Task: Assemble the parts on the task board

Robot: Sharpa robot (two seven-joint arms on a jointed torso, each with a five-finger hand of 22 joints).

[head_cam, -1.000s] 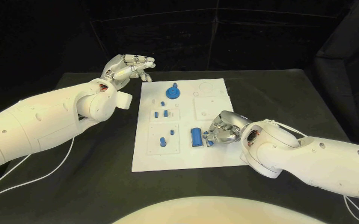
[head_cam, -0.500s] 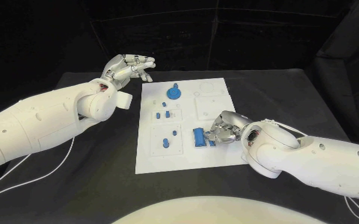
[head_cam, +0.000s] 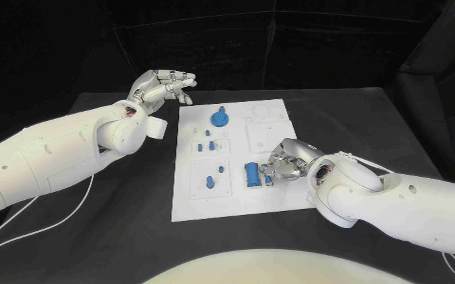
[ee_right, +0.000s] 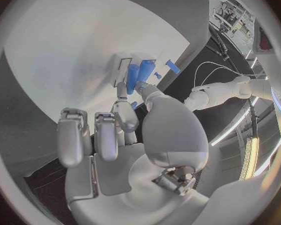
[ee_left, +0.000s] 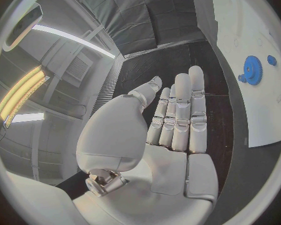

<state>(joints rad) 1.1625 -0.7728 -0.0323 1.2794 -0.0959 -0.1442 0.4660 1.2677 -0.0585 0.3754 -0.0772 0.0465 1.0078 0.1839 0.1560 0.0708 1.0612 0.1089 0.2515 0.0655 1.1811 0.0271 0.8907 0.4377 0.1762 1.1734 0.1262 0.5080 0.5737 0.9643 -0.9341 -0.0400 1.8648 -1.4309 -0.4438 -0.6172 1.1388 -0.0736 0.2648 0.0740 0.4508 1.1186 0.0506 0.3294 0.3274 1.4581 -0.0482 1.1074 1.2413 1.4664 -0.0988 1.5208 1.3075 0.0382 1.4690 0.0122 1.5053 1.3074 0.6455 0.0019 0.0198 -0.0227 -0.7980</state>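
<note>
The white task board (head_cam: 275,195) lies mid-table. A blue gear (head_cam: 220,119) stands near its far end and shows again in the left wrist view, gear (ee_left: 252,70). Small blue pegs (head_cam: 204,145) and a taller peg (head_cam: 208,181) stand in the left column. A pair of blue cylinders (head_cam: 251,173) lies beside my right hand (head_cam: 287,161), which is curled above the board. Its thumb and a finger pinch a small blue part (ee_right: 134,104) right by the cylinders (ee_right: 140,71). My left hand (head_cam: 163,85) hovers beyond the board's far left corner, fingers slightly bent and together, holding nothing.
Black table (head_cam: 114,218) surrounds the board. A thin white cable (head_cam: 57,215) trails on the table under my left arm. Empty recesses (head_cam: 261,136) mark the board's right column.
The board's near end has slid slightly to the right, and my right hand has shifted a little with it. My left hand has stayed put.
</note>
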